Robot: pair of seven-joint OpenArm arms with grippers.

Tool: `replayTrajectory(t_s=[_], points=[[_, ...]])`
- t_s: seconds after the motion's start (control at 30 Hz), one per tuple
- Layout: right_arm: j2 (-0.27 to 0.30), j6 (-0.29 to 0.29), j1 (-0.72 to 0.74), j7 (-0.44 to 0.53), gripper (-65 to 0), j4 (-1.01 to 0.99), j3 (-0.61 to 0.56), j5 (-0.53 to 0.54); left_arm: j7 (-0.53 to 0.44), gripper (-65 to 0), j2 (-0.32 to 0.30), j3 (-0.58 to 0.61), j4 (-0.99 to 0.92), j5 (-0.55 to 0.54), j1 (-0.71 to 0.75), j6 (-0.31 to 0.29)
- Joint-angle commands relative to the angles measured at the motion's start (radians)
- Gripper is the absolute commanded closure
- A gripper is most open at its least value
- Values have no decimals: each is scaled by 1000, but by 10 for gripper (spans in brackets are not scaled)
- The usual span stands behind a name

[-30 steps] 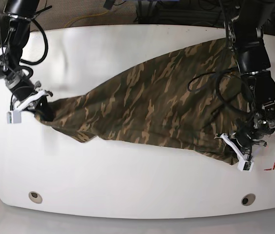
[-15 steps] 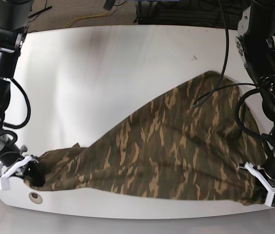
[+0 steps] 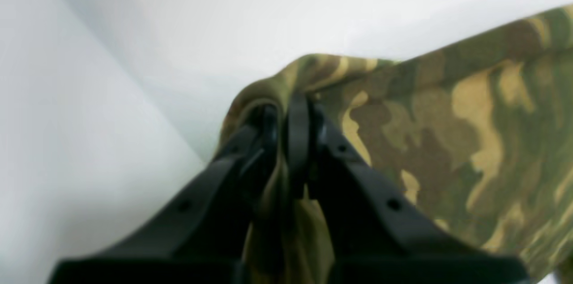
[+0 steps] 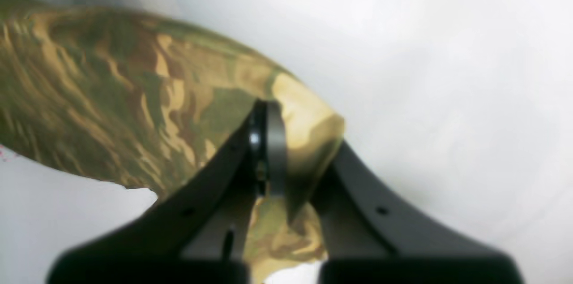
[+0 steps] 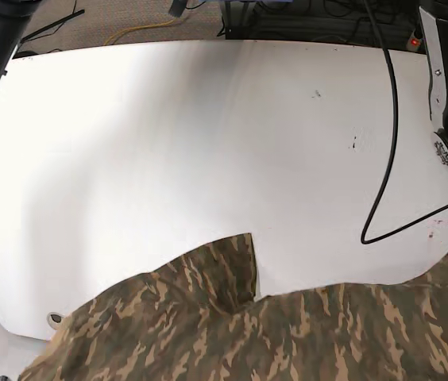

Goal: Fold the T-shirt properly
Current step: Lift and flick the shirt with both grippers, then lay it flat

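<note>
- T-shirt [image 5: 232,333], camouflage cloth, hangs across the near edge of the white counter [image 5: 168,151], stretched between both arms.
- Left claw [image 3: 291,116] is clamped tight on a bunched edge of cloth.
- Right claw [image 4: 268,140] is likewise pinched closed on another edge.
- Risk, as I judge it: uneven pulling could slip a thin pinch free, dropping that side off the counter.
- No containers are visible.

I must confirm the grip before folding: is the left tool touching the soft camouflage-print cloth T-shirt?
Touching. The left wrist view shows the left tool shut on a bunched fold of the T-shirt.
</note>
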Motion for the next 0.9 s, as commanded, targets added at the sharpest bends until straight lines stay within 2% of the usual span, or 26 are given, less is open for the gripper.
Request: replayTrajectory(t_s=[0.0,0.17,0.27,0.3,0.43,0.53,0.63,0.73,0.87], points=[[21,-9,90,-13,0,6,-5,-10,-17,-4,-19,50,9,22,-75,10],[21,-3,87,-27,0,6,-10,-10,-17,-4,-19,59,15,22,-33,9],[29,8,13,-27,0,22,-1,-4,-17,-4,-19,59,17,20,26,7],[49,8,-20,-28,0,42,12,13,-17,-4,-19,59,19,20,59,-4],[73,6,-232,-34,0,93,97,90,-17,-4,-16,56,69,22,187,-96],[75,6,-393,-34,0,133,171,111,-17,-4,-16,56,120,22,298,-136],[67,6,-594,-34,0,190,280,110,-17,-4,-13,56,144,19,425,-156],[46,6,-803,-34,0,266,391,110,-17,-4,-8,1,155,9,560,-162],[6,6,-1001,-34,0,322,498,110,-17,-4,21,-59,155,-83,685,-162]])
